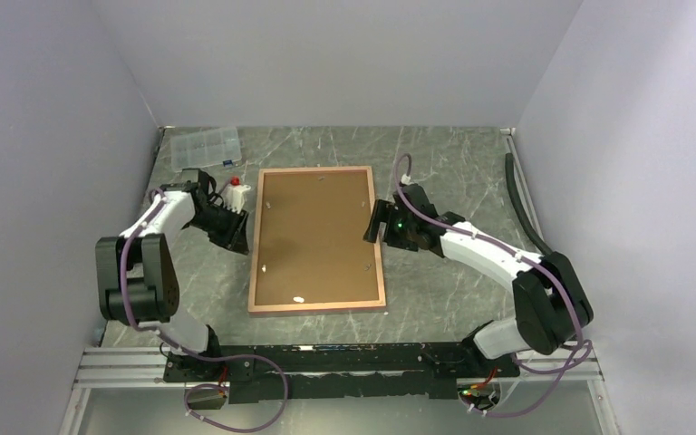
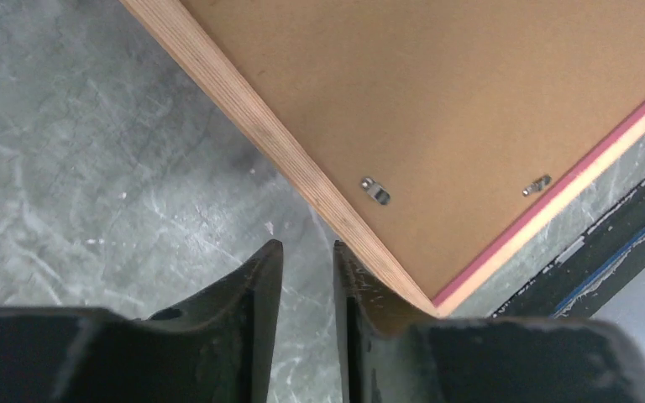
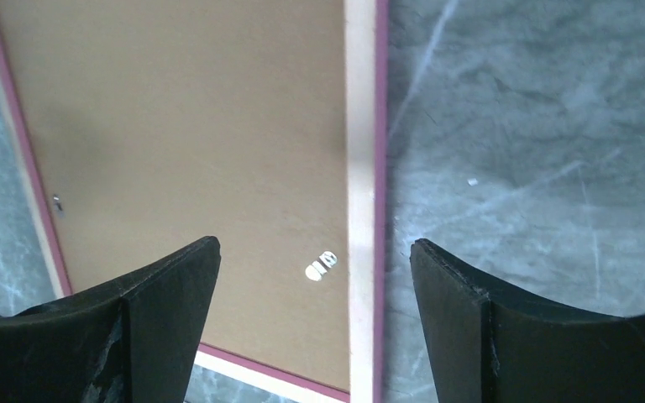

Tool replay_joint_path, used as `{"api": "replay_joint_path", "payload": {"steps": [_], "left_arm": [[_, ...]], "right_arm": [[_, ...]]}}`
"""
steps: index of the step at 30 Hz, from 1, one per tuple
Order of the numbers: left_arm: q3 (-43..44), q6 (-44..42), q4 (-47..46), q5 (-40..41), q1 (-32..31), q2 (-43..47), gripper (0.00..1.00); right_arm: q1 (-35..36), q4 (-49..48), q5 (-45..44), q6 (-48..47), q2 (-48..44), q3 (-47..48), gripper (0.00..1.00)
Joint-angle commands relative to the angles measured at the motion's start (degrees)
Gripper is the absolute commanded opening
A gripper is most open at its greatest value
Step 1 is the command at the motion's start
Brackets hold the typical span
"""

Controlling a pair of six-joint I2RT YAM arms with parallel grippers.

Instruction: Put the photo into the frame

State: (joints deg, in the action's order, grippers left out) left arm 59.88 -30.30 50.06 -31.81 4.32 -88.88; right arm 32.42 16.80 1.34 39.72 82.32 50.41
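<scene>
Brown backing board (image 1: pixel 317 231) fills the frame (image 1: pixel 315 308), which lies face down mid tabletop (image 1: pixel 453 163). No photo shows. I think the step is grabbing the frame's sides. Right tool (image 3: pixel 315 248) is wide over the right edge. Left tool (image 2: pixel 306 252) is narrow and holds nothing, beside the left edge. Next needs a gentle pinch. The right side has more room.
</scene>
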Motion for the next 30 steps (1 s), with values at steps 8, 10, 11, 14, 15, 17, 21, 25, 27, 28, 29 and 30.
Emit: {"api": "replay_joint_path", "payload": {"steps": [8,10,11,14,15,17,21,25,27,28,29,30], "left_arm": [[4.3,2.4,-6.8,2.6,-2.5,-11.6,0.18],[5.7,3.2,-7.0,2.6,-3.2,-13.6,0.18],[6.4,3.7,-7.1,2.8,-3.6,-14.3,0.17],[9.1,5.0,-7.1,2.5,-4.0,-16.7,0.17],[10.2,5.3,-6.9,2.3,-4.0,-17.5,0.17],[11.9,6.1,-6.9,1.9,-3.9,-18.7,0.17],[14.6,7.1,-7.3,1.3,-5.7,-20.7,0.16],[17.4,7.8,-7.7,0.0,-6.1,-22.8,0.15],[18.8,8.4,-8.0,-0.7,-6.2,-23.6,0.13],[19.6,8.7,-8.1,-1.2,-6.3,-24.1,0.13],[20.4,9.1,-8.3,-1.3,-6.4,-24.5,0.12],[21.0,9.5,-8.6,-1.4,-6.5,-24.8,0.12]], "right_arm": [[-1.9,-10.4,13.1,2.6,-5.7,-12.1,0.96],[-2.0,-12.2,15.6,2.9,-4.4,-12.8,0.96],[-2.0,-13.2,16.9,2.9,-3.5,-13.0,0.96],[-2.3,-14.5,20.4,2.6,-0.2,-12.3,0.96],[-2.4,-14.6,21.1,2.2,0.7,-11.8,0.96],[-2.4,-13.9,21.6,1.0,2.2,-10.2,0.95],[-4.1,-10.0,21.9,-1.7,4.2,-6.7,0.95],[-7.5,-10.3,23.5,-1.3,4.3,-5.8,0.95],[-9.0,-10.6,24.7,-0.7,4.6,-5.3,0.95],[-9.5,-10.4,24.9,-0.6,4.7,-4.9,0.94],[-9.9,-10.2,25.2,-0.5,4.8,-4.6,0.94],[-10.3,-10.4,25.5,-0.4,4.9,-4.6,0.94]]}}
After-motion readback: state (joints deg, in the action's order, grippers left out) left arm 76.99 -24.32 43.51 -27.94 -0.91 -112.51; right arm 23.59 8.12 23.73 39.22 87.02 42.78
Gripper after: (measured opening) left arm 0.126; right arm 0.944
